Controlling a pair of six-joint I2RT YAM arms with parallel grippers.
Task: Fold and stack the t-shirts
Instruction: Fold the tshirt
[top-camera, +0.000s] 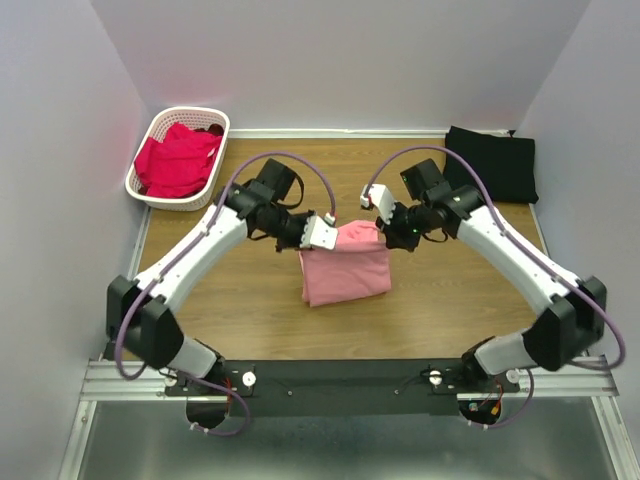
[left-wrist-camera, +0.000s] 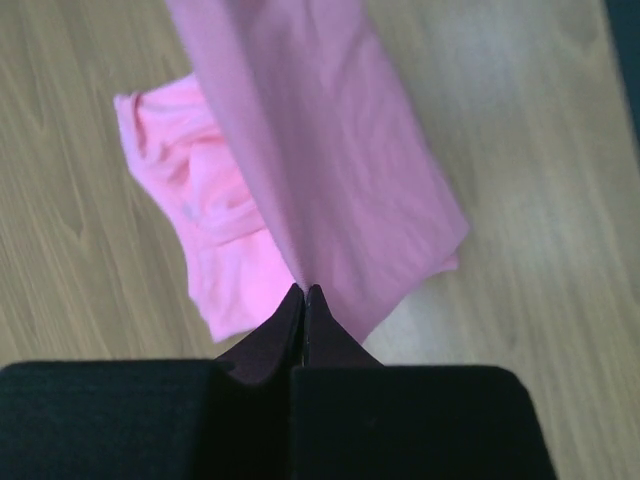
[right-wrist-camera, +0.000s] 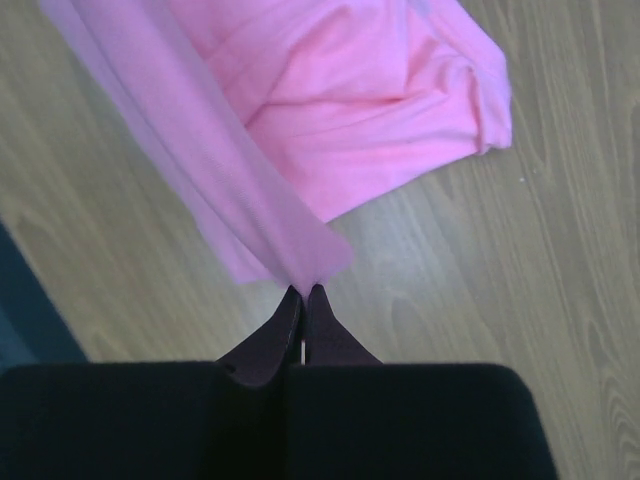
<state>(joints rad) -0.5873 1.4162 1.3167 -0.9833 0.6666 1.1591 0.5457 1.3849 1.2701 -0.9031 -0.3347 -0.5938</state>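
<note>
With left claw (left-wrist-camera: 305, 292) and right claw (right-wrist-camera: 305, 292) each pinched shut on a raised corner of the salmon-pink t-shirt (top-camera: 345, 268), lying left of the black t-shirt (top-camera: 492, 160), I'd hold that edge taut and level, then lay it square.

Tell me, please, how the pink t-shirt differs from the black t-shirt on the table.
The pink t-shirt sits mid-table; the black t-shirt lies at the far right corner. The pink one has an edge pinched and raised by the left gripper and right gripper; the black one lies untouched, folded flat. Both rest on the wooden table, outside the basket.
</note>
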